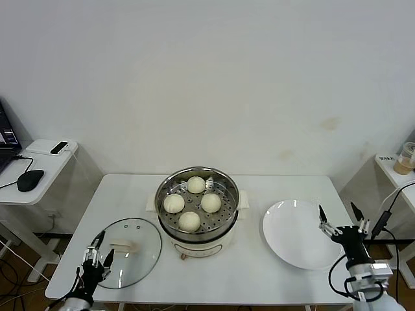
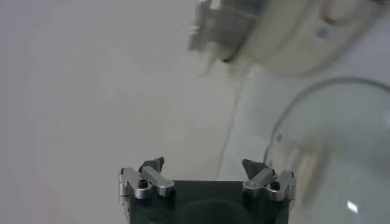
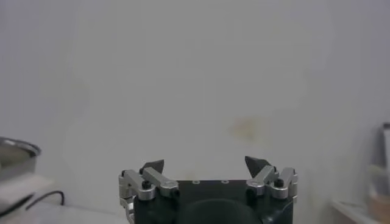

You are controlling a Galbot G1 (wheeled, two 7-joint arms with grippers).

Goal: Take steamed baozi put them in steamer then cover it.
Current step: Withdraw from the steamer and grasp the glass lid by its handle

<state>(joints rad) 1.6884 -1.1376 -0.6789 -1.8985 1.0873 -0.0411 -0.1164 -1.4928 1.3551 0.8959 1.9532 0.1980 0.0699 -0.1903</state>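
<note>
The steamer (image 1: 229, 189) stands uncovered at the table's middle, with several cream-white baozi (image 1: 189, 221) resting on its perforated tray. The cover (image 1: 133, 254), a clear glass lid with a cream handle, lies flat on the table to the steamer's left. My left gripper (image 1: 98, 249) hangs open at the lid's near left edge, empty. In the left wrist view its fingers (image 2: 203, 165) spread wide, with the lid (image 2: 341, 152) beside them and the steamer's base (image 2: 292, 36) beyond. My right gripper (image 1: 337, 217) is open and empty over the right rim of a white plate; its wrist view shows the spread fingers (image 3: 206, 163) and the steamer's rim (image 3: 15, 152).
An empty white plate (image 1: 292, 236) lies right of the steamer. A side table on the left holds a mouse (image 1: 30, 179) and a phone (image 1: 59, 148). Another stand at the right carries a cup (image 1: 406, 159). A white wall rises behind the table (image 1: 259, 275).
</note>
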